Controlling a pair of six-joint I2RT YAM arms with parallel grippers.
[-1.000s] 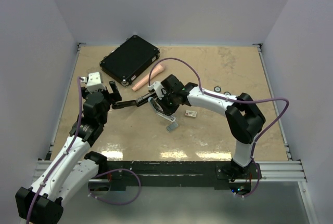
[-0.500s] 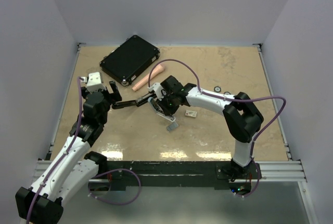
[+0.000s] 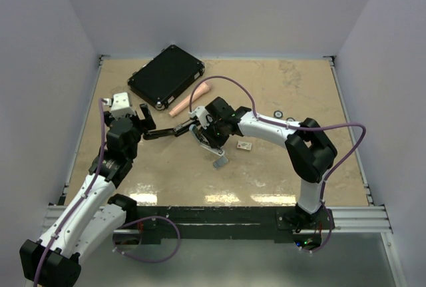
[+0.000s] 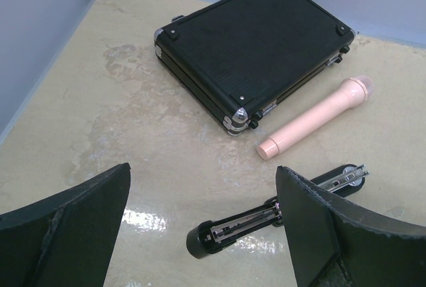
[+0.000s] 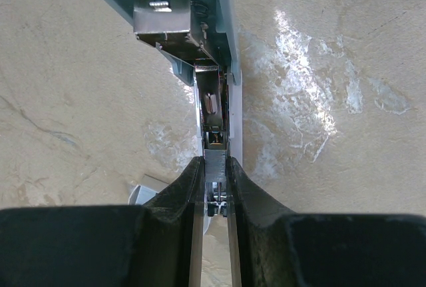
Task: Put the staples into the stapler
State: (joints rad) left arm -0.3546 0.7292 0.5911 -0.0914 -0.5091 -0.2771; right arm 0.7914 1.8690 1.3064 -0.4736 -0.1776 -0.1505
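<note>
My right gripper [image 5: 214, 170] is shut on the staples [image 5: 215, 162], a small grey ribbed block. It holds them right over the open metal channel of a light blue stapler [image 5: 200, 40] lying on the table. From above, this gripper [image 3: 202, 132] hides the staples, and the blue stapler [image 3: 217, 157] shows just below it. A second, black stapler [image 4: 259, 220] lies opened flat, its metal rail exposed, between my two arms. My left gripper [image 4: 203, 190] stands open just short of the black stapler's [image 3: 170, 131] near end, with nothing between its fingers.
A black case [image 3: 166, 76] sits at the back left with a pink cylinder [image 3: 190, 99] beside it. A small box [image 3: 244, 145] lies right of the blue stapler. Two small black rings [image 3: 285, 117] lie further right. Walls close in the table's sides.
</note>
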